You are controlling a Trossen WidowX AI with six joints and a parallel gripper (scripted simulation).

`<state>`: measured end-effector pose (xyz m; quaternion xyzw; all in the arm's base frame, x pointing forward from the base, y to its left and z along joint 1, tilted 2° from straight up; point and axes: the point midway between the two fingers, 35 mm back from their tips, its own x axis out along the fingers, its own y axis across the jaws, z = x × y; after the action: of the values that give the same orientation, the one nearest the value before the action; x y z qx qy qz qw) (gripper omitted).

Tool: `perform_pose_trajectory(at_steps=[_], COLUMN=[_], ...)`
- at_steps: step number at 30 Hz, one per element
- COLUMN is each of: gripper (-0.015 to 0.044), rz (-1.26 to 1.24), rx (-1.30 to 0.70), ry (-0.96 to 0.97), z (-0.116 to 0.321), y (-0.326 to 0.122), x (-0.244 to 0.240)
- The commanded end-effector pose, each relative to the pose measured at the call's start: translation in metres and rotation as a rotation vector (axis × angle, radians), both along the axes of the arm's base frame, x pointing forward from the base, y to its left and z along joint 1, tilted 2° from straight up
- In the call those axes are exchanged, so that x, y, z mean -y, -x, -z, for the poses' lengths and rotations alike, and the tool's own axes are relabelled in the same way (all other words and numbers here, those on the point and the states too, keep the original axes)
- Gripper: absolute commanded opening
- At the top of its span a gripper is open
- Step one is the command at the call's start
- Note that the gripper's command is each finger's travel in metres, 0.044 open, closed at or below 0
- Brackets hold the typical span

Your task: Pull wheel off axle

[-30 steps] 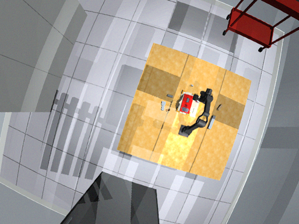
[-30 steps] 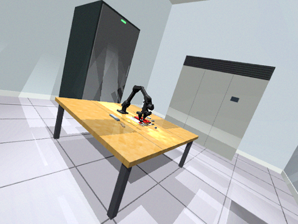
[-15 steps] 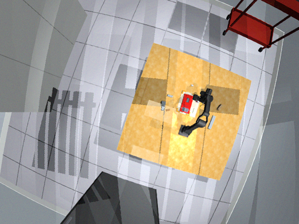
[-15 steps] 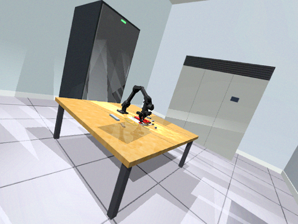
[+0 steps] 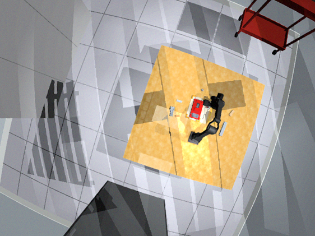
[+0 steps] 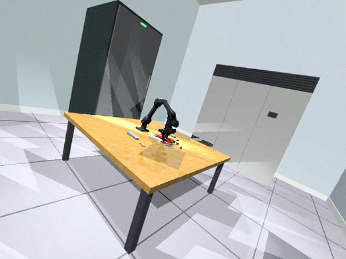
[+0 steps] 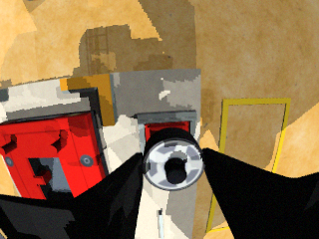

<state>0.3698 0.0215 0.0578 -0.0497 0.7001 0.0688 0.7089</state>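
The wheel (image 7: 173, 185) has a black tyre and a silver, spoked face with a dark centre. It is upright-facing in the wrist view, over a red block in a grey frame (image 7: 166, 117) on the pale board. My gripper (image 7: 171, 157) (image 6: 164, 140) is shut on the wheel, one black finger at each side. The axle cannot be told apart from the wheel's dark centre, and how high the wheel sits on it is hidden. The marked area is a yellow rectangular outline (image 7: 256, 102) on the table, right of the board in the wrist view.
A red panel (image 7: 75, 129) (image 5: 196, 109) lies left of the wheel in the wrist view, with an ochre bracket (image 7: 106, 102) beside it. A grey bar (image 5: 223, 128) (image 6: 132, 135) and a small tan block (image 5: 231, 112) (image 6: 142, 144) lie on the table.
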Motion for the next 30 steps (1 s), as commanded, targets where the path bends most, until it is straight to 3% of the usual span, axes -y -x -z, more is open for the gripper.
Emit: perform_pose_trajectory(at_steps=[1, 30], gripper=[0.0, 0.0], rz=[0.0, 0.001], rx=[0.0, -0.001], ry=[0.0, -0.001], z=[-0.0023, -0.0117], y=[-0.0004, -0.0007], x=[0.0, 0.0003])
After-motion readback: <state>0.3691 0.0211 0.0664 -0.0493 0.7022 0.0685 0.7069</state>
